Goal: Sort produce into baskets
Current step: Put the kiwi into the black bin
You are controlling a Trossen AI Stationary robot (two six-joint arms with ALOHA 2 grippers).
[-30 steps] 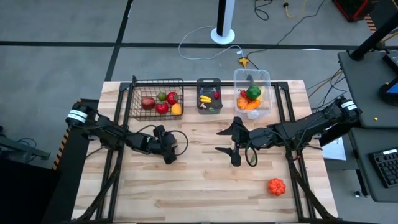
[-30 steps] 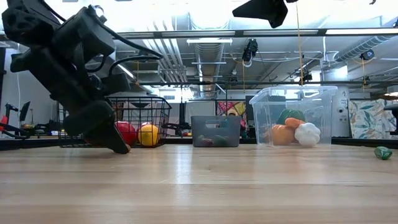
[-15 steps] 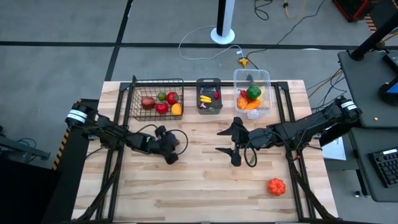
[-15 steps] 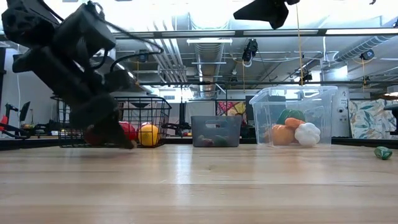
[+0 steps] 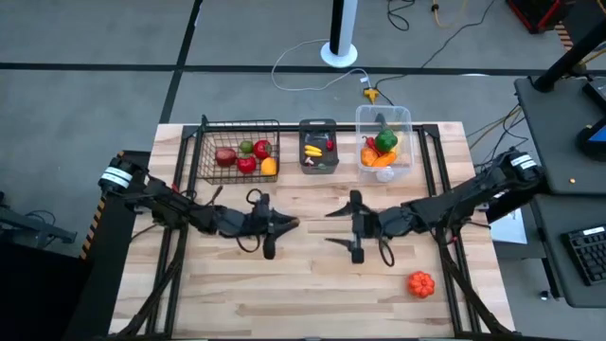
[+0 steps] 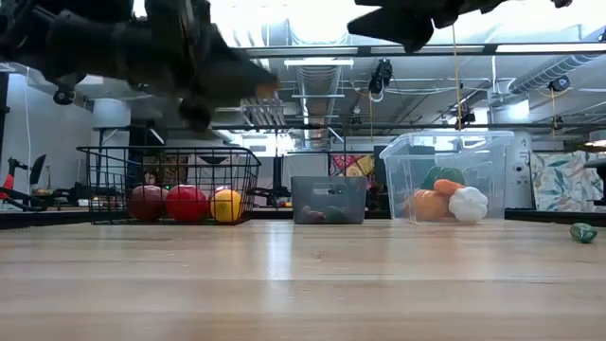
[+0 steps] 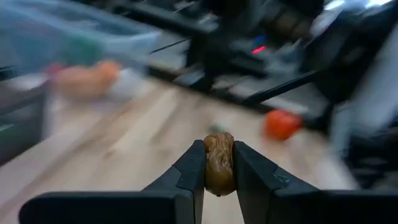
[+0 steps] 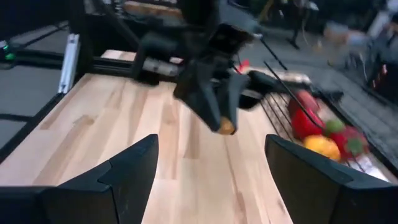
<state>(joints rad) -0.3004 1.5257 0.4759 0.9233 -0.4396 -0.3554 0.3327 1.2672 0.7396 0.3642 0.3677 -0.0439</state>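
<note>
Gripping a small brown piece of produce [image 7: 219,163], the left gripper [image 5: 292,224] hangs above the middle of the tabletop [image 5: 303,294], fingers [image 7: 190,168] pressed against both sides of it. From the right wrist view the same brown piece [image 8: 226,127] shows at the tip of that claw, clear of the wood.

Right gripper [image 5: 345,227] sits just beside it, nearer the right edge, fingers [image 8: 134,168] spread wide with nothing between them.

Along the far edge stand three containers. Wire basket [image 5: 210,129], toward the far left corner: red pieces [image 5: 246,163], a green one [image 5: 246,147], a yellow-orange one [image 5: 269,167]. Grey bin [image 5: 317,124], mid far edge: yellow and red bits, too small to name. Clear tub [image 5: 399,115], right of the bin: green, orange and red pieces; the low view adds a white garlic-like one [image 6: 467,204].

An orange pumpkin-shaped piece [image 5: 420,283] lies alone near the front right corner. The low view shows a small green piece [image 6: 583,232] on the wood at the right edge.
</note>
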